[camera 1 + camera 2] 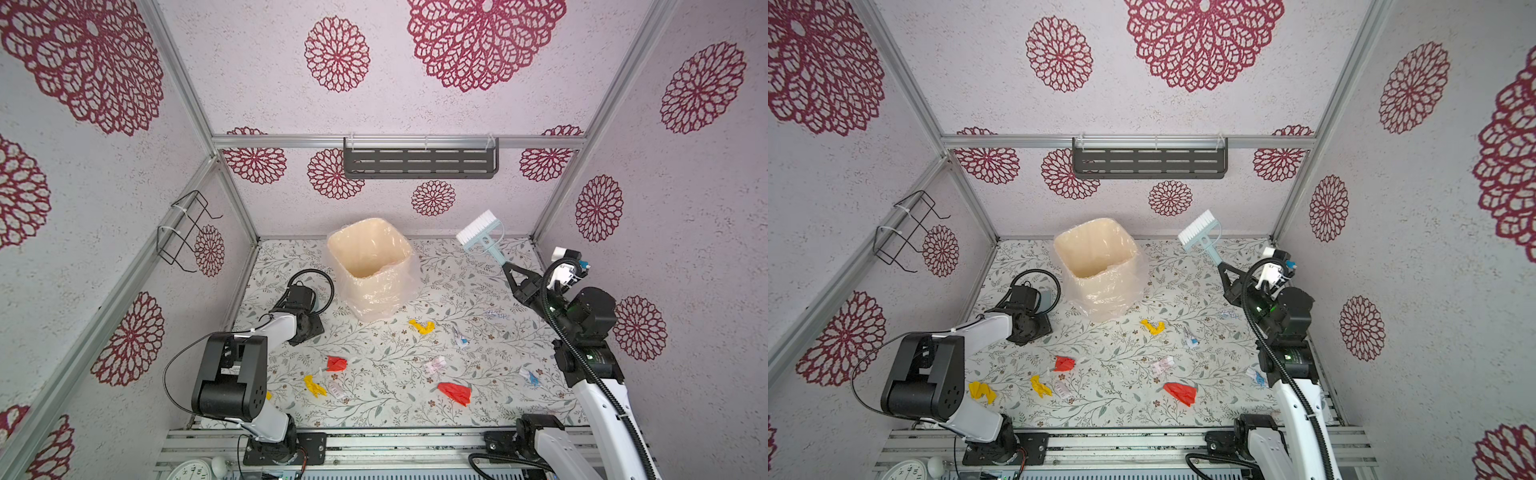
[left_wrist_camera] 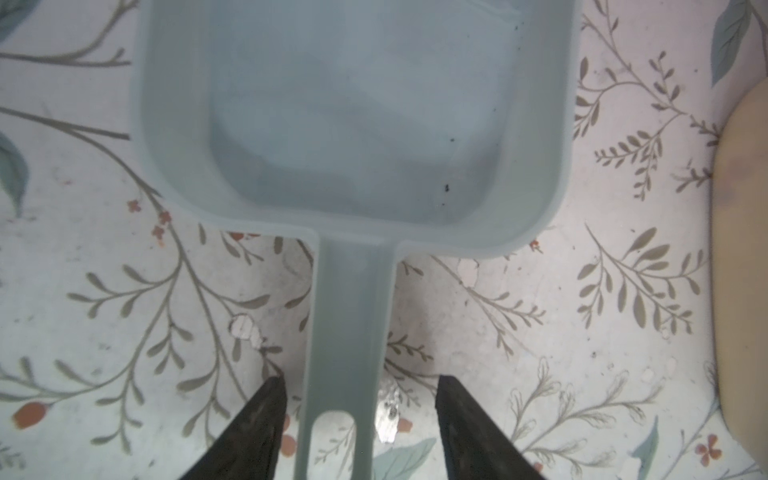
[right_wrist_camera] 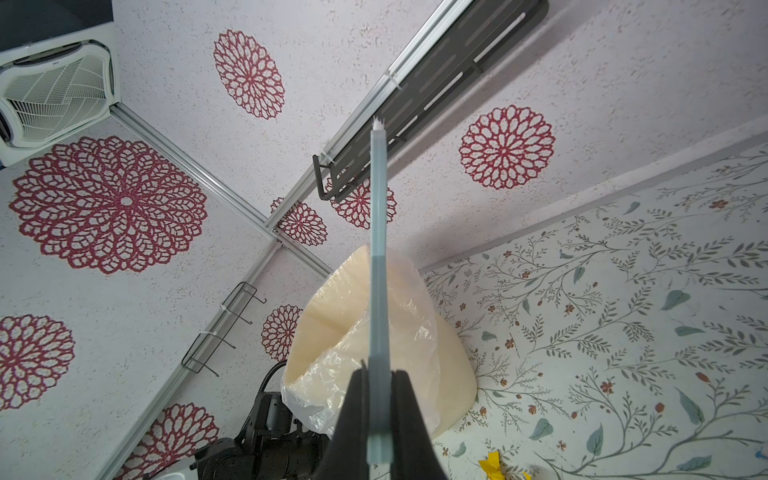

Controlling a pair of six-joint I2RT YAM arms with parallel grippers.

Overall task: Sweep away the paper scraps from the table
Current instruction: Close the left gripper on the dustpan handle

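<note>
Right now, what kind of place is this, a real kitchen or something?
Probably a robot practice booth, not a real room. Wallpapered panels sit in a bare metal frame, two robot arms are bolted to a rail along the table, and paper scraps lie scattered by a lined bin.

Inventory as I viewed it through my cameras. The paper scraps [image 1: 1180, 392] on the counter [image 1: 1183, 291] numbered three yellow, two red and at least four white, some with blue marks; fainter white bits I could not count surely. I also counted one lined bin [image 1: 1096, 291], one brush [image 1: 1198, 230], one dustpan [image 2: 178, 124], two arms [image 1: 984, 328], one slotted shelf [image 1: 1148, 162] on the rear wall and one wire rack [image 1: 905, 228] on the left wall.
</note>
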